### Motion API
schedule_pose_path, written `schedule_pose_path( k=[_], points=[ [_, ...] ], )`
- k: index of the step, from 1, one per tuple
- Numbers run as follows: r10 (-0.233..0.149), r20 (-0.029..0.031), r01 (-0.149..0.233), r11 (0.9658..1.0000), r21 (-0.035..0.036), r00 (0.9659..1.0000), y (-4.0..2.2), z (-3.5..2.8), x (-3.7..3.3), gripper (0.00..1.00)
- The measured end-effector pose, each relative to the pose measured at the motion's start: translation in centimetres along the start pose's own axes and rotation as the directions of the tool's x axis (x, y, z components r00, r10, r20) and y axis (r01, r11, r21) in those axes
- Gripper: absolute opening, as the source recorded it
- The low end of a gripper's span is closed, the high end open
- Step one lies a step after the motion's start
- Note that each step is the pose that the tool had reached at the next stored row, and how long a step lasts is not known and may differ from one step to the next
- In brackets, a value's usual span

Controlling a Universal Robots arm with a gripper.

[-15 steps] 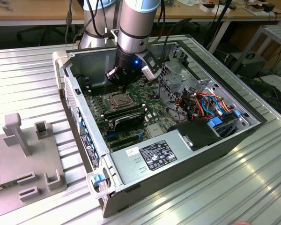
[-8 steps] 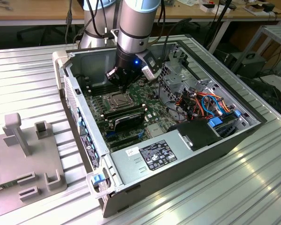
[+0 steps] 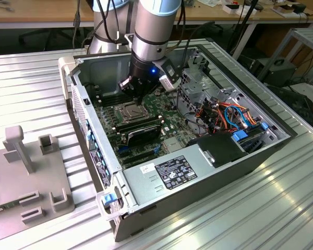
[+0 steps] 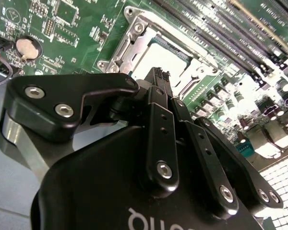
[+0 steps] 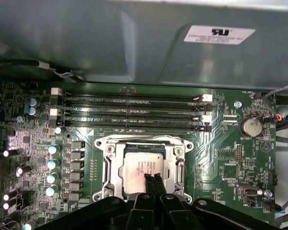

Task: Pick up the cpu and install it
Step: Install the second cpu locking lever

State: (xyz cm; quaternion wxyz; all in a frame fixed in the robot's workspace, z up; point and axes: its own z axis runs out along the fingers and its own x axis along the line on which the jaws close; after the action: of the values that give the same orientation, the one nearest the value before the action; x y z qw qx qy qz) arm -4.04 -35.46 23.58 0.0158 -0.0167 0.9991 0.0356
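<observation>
Exterior view coverage takes in a ribbed metal table [image 3: 281,208] carrying an open computer case [image 3: 235,94] laid on its side. A grey fixture block [image 3: 26,182] rests on the table well apart from the gripper, at the exterior view's left. The robot arm [image 3: 154,26] descends into the case, and the gripper [image 3: 138,99] hangs directly above the green motherboard [image 3: 164,117]. A power supply [image 3: 172,174] with a printed label occupies the near end of the case, well clear of the gripper, and a bundle of coloured cables [image 3: 232,114] lies beside the drive bay.

The first wrist view places the metal-framed socket [image 5: 105,165] immediately beneath the gripper [image 5: 152,179]. The cpu [image 5: 137,165] sits inside the socket frame with its grey metallic face upward. The fingertips [image 5: 157,181] are pressed together, with no gap visible between them, and they overlap the edge of the cpu face; actual contact cannot be confirmed. Beyond the socket from the gripper run four long black memory slots [image 5: 134,112]. A round coin cell [image 5: 252,126] is mounted off to one side of the socket.

The second wrist view gives the same arrangement: the closed fingers [image 4: 156,79] end over the cpu [image 4: 153,60] inside the socket frame [image 4: 122,48].
</observation>
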Motion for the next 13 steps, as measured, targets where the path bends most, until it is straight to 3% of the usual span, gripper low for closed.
schedule_pose_path(
  k=[7,13],
  points=[
    [0.001,0.0001,-0.001,1.0000,0.0000,1.0000,-0.95,-0.07,0.03,0.11],
    [0.001,0.0001,-0.001,1.0000,0.0001,1.0000,-1.14,-0.08,0.04,0.11]
  ],
)
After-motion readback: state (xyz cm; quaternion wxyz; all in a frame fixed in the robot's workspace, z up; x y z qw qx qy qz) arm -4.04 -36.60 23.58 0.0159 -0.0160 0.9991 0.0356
